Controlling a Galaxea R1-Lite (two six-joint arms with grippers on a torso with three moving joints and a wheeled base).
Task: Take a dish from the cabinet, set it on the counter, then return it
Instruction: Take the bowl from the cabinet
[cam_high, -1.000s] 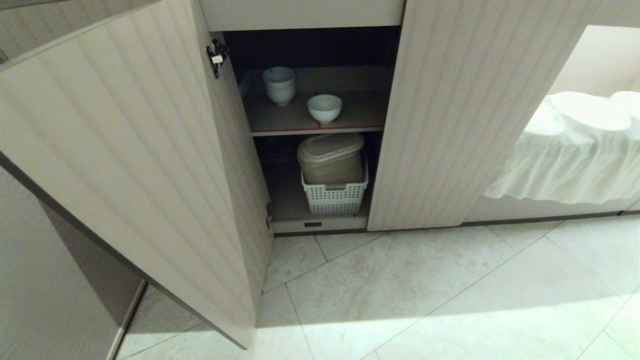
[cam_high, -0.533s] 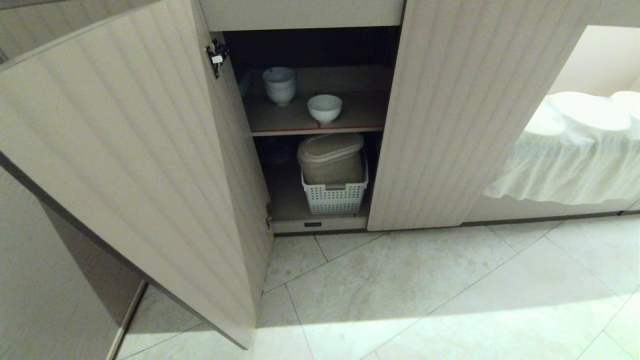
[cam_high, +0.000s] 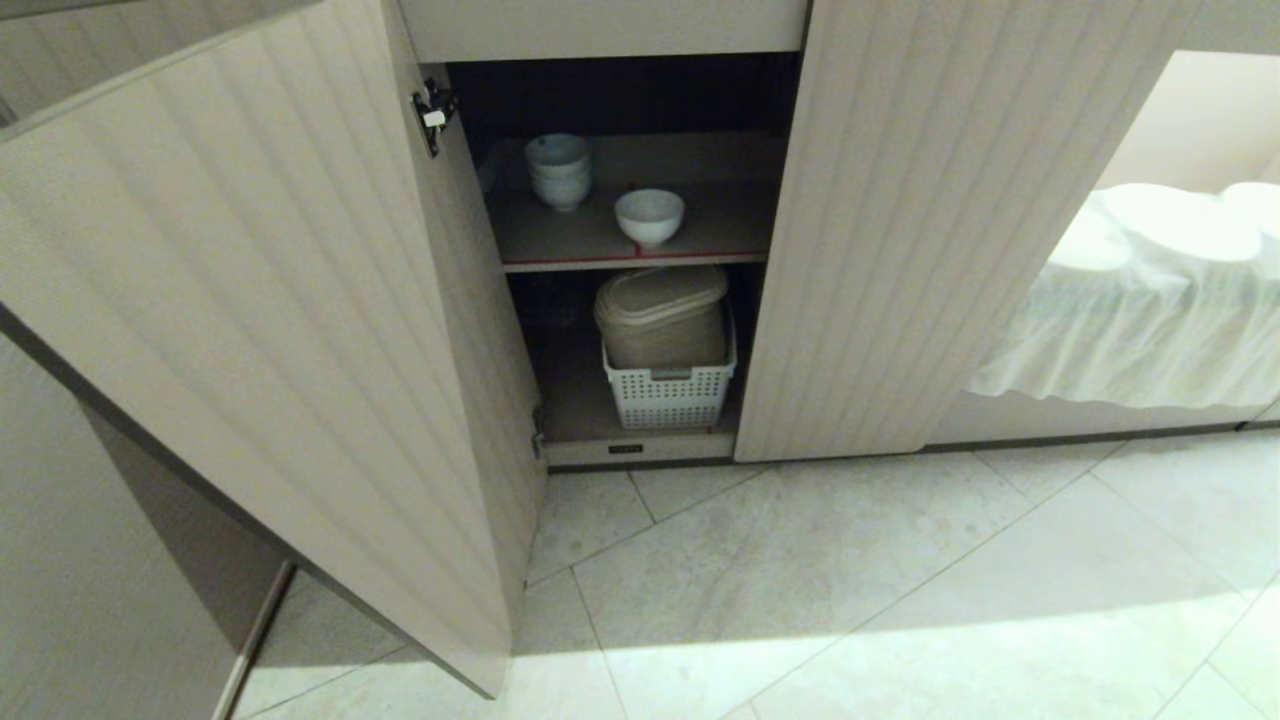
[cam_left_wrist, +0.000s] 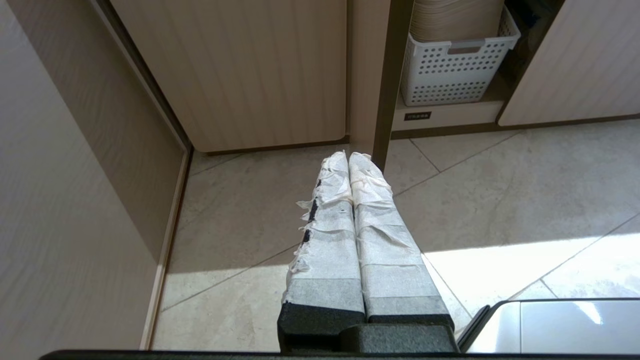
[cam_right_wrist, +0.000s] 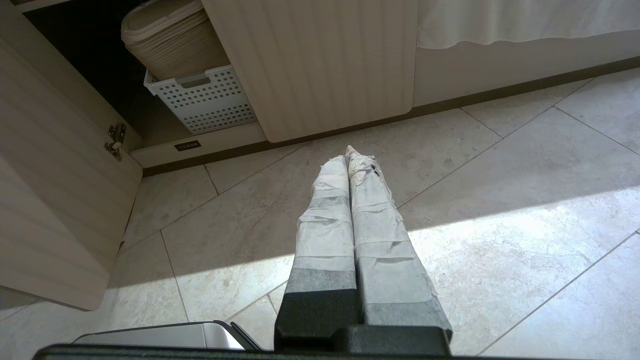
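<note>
The cabinet (cam_high: 900, 230) stands with its left ribbed door (cam_high: 250, 330) swung wide. On its upper shelf, near the red front edge, sits the dish (cam_high: 650, 216), a small white bowl, upright and alone. Neither arm shows in the head view. In the left wrist view my left gripper (cam_left_wrist: 348, 156) hangs shut and empty over the floor tiles, close to the door's edge. My right gripper (cam_right_wrist: 347, 154) hangs shut and empty over the floor before the closed right door (cam_right_wrist: 320, 65). The counter is out of view.
A stack of white bowls (cam_high: 558, 170) stands at the shelf's back left. Below, a white perforated basket (cam_high: 668, 388) holds a beige lidded container (cam_high: 662, 315). A white cloth (cam_high: 1150, 300) drapes at the right. Pale floor tiles (cam_high: 850, 580) spread in front.
</note>
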